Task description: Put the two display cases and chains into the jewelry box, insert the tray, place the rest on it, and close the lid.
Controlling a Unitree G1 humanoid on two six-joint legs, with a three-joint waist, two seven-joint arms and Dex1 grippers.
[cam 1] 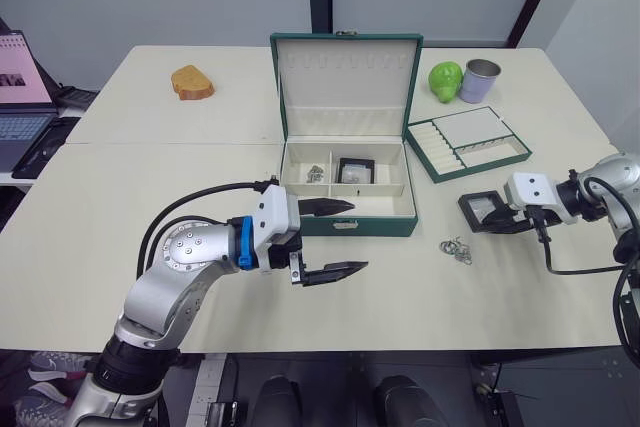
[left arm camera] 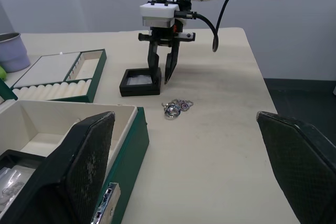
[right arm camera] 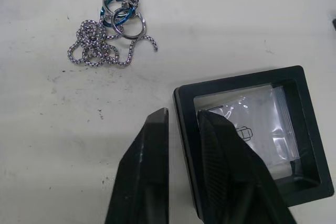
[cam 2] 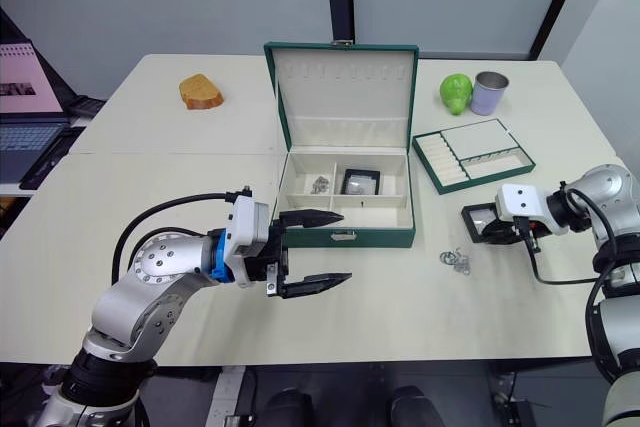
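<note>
Right wrist view gives us the right gripper (right arm camera: 181, 121) straddling the frame edge of a small square black display case (right arm camera: 254, 140) with a clear window. One finger is outside the frame on the surface, the other over the window, and a narrow gap remains between them, so they are not clamped. Near it on the pale surface (cam 1: 400, 287) we see a tangle of silvery chain and wire rings (right arm camera: 110, 32).

From the head views, we find the large dark green jewelry box (cam 1: 345, 182) open at mid-surface, its cream-lined lid (cam 1: 346, 82) standing upright. A second black-framed display case (cam 1: 354, 170) and a small silvery chain heap (cam 1: 315, 174) lie in its compartments. The shallow green-rimmed tray (cam 1: 468, 142) with ring rolls sits to the right of the box. Our left gripper (cam 1: 340, 238) hangs in front of the box, fingers wide apart and holding nothing.
</note>
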